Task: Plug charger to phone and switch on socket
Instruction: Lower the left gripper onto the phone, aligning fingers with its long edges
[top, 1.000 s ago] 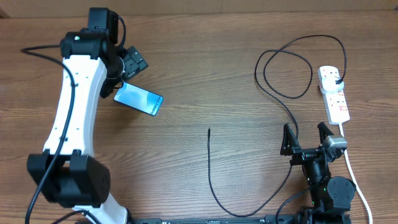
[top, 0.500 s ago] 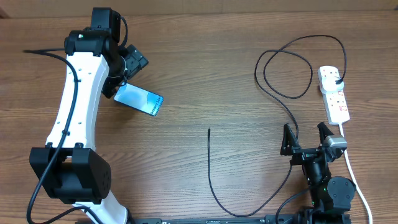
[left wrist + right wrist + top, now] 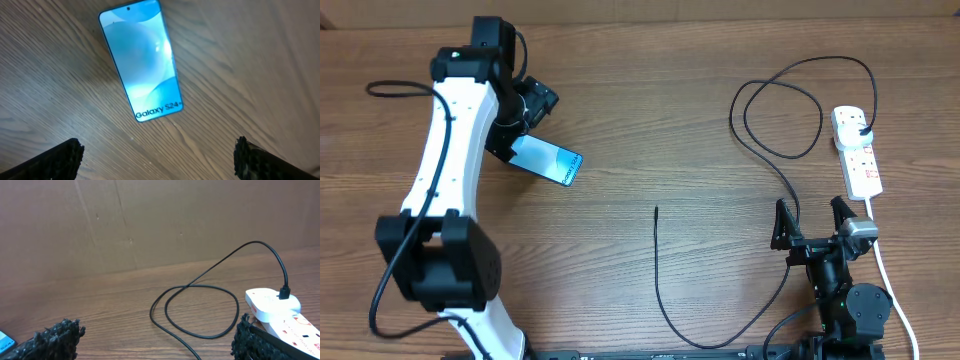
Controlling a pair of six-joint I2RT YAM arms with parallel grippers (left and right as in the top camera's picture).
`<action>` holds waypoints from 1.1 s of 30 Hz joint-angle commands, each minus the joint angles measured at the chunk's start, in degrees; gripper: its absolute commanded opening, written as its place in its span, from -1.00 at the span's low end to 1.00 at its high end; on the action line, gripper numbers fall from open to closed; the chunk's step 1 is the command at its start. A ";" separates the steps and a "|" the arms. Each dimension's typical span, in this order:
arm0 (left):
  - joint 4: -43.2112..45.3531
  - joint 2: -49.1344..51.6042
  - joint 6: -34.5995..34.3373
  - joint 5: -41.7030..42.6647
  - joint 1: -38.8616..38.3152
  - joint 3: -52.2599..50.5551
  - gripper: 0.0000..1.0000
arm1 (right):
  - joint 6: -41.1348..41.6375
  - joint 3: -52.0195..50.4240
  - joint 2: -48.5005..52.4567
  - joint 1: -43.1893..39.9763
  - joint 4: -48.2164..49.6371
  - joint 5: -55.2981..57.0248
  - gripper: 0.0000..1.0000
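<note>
The phone (image 3: pixel 546 159) lies flat on the wooden table at the upper left, its light blue face up; it also shows in the left wrist view (image 3: pixel 141 60). My left gripper (image 3: pixel 516 128) hovers over the phone's far-left end, open and empty (image 3: pixel 159 157). The charger (image 3: pixel 760 120) is a thin black cable looping from its plug head in the socket (image 3: pixel 855 150) down to a free connector tip (image 3: pixel 656 210) mid-table. The loop and plug also show in the right wrist view (image 3: pixel 200 302), beside the socket (image 3: pixel 275 311). My right gripper (image 3: pixel 812 222) is open and empty at the bottom right (image 3: pixel 157 337).
The socket's thick white cord (image 3: pixel 890 280) runs down the right edge past my right arm. A brown cardboard wall (image 3: pixel 150 220) stands behind the table's far edge.
My left arm has shifted slightly right and away, its gripper staying above the phone's end. The phone, cable and right arm have not moved.
</note>
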 commanded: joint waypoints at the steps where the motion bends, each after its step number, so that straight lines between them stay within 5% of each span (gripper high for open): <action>1: -0.17 4.28 -1.38 0.24 0.26 1.20 1.00 | -0.24 -0.59 -0.42 0.33 0.24 0.39 1.00; 33: -0.13 10.62 -10.12 -3.58 0.28 0.26 1.00 | -0.24 -0.59 -0.42 0.33 0.26 0.39 1.00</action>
